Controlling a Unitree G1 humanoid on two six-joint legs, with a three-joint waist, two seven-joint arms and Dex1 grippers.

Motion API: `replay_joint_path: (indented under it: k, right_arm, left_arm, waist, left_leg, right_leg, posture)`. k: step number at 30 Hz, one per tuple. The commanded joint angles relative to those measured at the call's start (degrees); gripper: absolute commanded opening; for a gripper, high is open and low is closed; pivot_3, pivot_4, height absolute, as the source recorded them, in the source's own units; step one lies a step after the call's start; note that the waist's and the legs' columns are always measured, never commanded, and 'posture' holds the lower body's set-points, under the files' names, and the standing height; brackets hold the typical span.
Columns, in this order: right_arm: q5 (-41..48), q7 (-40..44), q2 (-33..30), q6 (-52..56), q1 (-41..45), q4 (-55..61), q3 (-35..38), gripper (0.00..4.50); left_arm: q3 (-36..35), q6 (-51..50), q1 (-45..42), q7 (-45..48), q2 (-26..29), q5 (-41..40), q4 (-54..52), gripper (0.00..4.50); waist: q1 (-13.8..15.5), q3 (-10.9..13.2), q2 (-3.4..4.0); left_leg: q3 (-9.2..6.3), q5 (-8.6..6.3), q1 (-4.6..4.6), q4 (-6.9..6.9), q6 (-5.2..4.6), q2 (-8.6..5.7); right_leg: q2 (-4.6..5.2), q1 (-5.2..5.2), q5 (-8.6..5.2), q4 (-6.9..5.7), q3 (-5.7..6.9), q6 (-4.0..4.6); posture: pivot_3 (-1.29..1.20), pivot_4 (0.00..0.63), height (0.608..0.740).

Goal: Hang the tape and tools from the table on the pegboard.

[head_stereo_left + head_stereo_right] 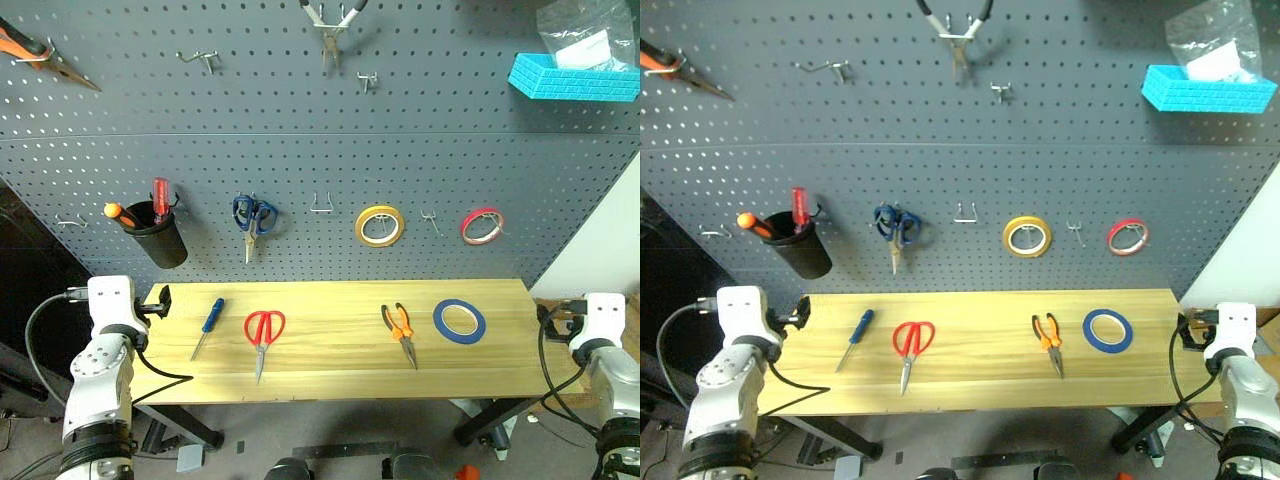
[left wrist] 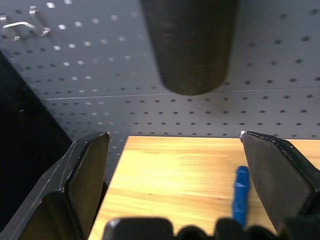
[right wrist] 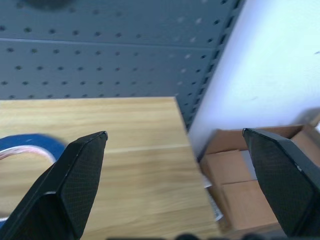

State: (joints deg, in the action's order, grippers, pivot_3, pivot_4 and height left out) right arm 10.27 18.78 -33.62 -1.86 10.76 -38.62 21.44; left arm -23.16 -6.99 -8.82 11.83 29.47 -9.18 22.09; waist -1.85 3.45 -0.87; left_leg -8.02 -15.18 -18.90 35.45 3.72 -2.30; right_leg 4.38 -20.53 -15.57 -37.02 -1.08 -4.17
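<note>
On table (image 1: pixel 330 350), left to right: blue screwdriver (image 1: pixel 208 327), red scissors (image 1: pixel 263 335), pliers (image 1: pixel 400 330), blue tape (image 1: pixel 459 321). On pegboard (image 1: pixel 300 150) above: black cup (image 1: pixel 160 235), blue scissors (image 1: pixel 253 218), yellow tape (image 1: pixel 380 225), red tape (image 1: pixel 482 226). Left gripper (image 2: pixel 172 145) and right gripper (image 3: pixel 175 140) wide, empty, at table ends.

Head cameras overlook table (image 1: pixel 330 340); wrist cameras skim its ends.

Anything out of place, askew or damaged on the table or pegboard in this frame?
Nothing stands out. The blue-handled screwdriver, red-handled scissors, orange-and-black pliers and blue tape ring lie separately on the light-wood table, intact; the dark grey pegboard items hang normally.
</note>
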Motion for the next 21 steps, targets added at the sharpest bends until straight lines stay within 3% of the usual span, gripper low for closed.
replay_joint_path:
  k: [1, 6, 15, 18, 21]
  right_arm:
    - [0.65, 0.38, -1.04, -1.73, 1.37, 0.34, 1.03, 4.50]
    - [1.33, 3.35, -0.40, -0.87, 0.78, 1.95, -0.11, 4.50]
    - [0.07, 6.55, 0.83, 1.87, -3.95, 12.84, -3.39, 4.50]
    - [-0.19, 7.65, 0.58, 4.31, -6.05, 19.19, -5.15, 4.50]
    - [0.85, 9.37, 0.58, 8.74, -7.97, 26.16, -6.91, 4.50]
  left_arm:
    - [-1.38, 1.88, 0.03, 0.29, 0.76, -0.96, -2.14, 4.48]
    - [-1.69, -0.97, 0.94, -0.71, 0.01, -1.57, -4.03, 4.48]
    - [-0.58, -15.42, 5.05, 0.13, -2.41, -6.11, -15.03, 4.48]
    - [0.97, -7.99, 5.75, 1.53, -3.70, -4.49, -18.02, 4.48]
    - [4.05, -7.00, 6.02, 3.79, -4.01, -3.79, -20.97, 4.48]
  waist:
    - [0.00, 0.00, 0.00]
    - [-0.02, 0.00, 0.00]
    - [-0.02, 0.32, -0.02]
    - [0.01, 0.79, -0.02]
    - [0.05, 1.43, 0.00]
  left_leg:
    - [0.00, 0.00, 0.00, 0.00, 0.00, 0.00]
    - [0.05, 0.00, 0.01, 0.00, -0.01, 0.00]
    - [0.04, -0.02, 0.00, 0.00, -0.03, 0.02]
    - [0.04, -0.02, 0.00, 0.02, -0.03, 0.02]
    - [0.04, -0.03, -0.02, 0.02, -0.02, 0.03]
  right_leg:
    - [0.00, 0.00, 0.00, 0.00, -0.01, 0.00]
    - [0.00, 0.01, 0.00, -0.01, -0.04, -0.01]
    - [0.00, 0.00, -0.01, 0.00, -0.04, -0.03]
    - [0.00, 0.01, -0.01, -0.02, -0.03, -0.03]
    - [0.00, 0.01, -0.01, 0.01, -0.02, -0.03]
  posture:
    - [-0.02, 0.009, 0.740]
    - [-0.02, 0.015, 0.740]
    - [-0.03, 0.052, 0.740]
    - [-0.04, 0.078, 0.740]
    - [-0.05, 0.101, 0.740]
